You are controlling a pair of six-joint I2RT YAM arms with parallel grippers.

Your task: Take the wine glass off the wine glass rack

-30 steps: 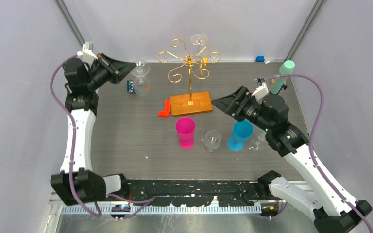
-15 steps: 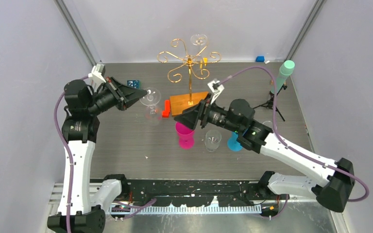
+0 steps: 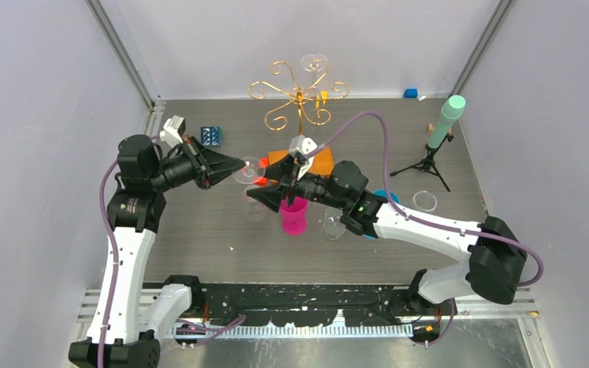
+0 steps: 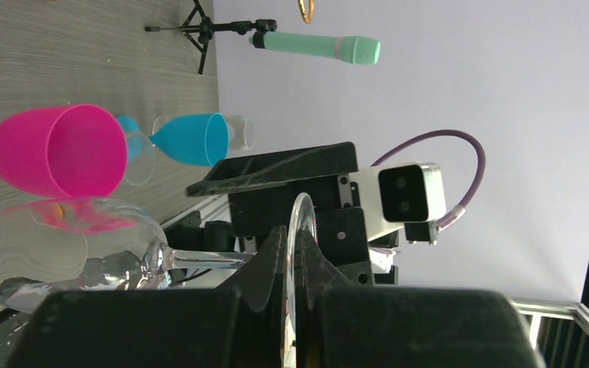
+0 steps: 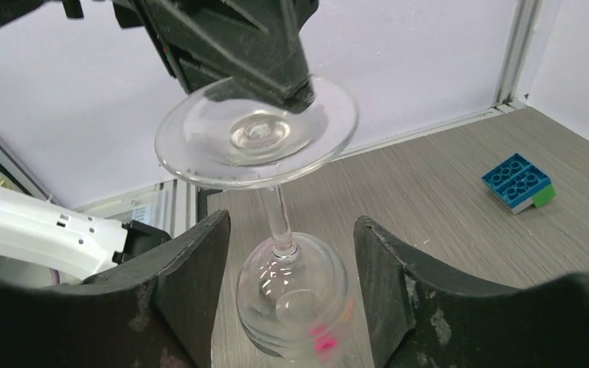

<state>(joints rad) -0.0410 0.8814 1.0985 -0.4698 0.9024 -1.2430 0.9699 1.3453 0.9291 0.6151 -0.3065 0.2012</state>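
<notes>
A clear wine glass hangs upside-down in the air, foot (image 3: 247,170) up and bowl (image 3: 255,207) down, clear of the gold wire wine glass rack (image 3: 299,96). My left gripper (image 3: 235,164) is shut on the rim of the foot (image 4: 301,222); the stem (image 4: 199,259) runs down to the bowl (image 4: 69,245). My right gripper (image 3: 259,196) is open. In the right wrist view its fingers (image 5: 192,276) stand on either side of the stem and bowl (image 5: 295,303), apart from them, below the foot (image 5: 257,134). A second glass (image 3: 314,61) hangs on the rack.
The rack's wooden base (image 3: 320,159) is partly hidden behind my right arm. A pink cup (image 3: 293,211), a clear glass (image 3: 335,222) and a blue cup (image 3: 378,197) stand just near of it. A green microphone on a tripod (image 3: 441,126) and a blue brick (image 3: 212,136) are further off.
My left arm has carried the glass right and nearer, away from the back left. My right arm has swung left across the table and its open fingers now flank the glass.
</notes>
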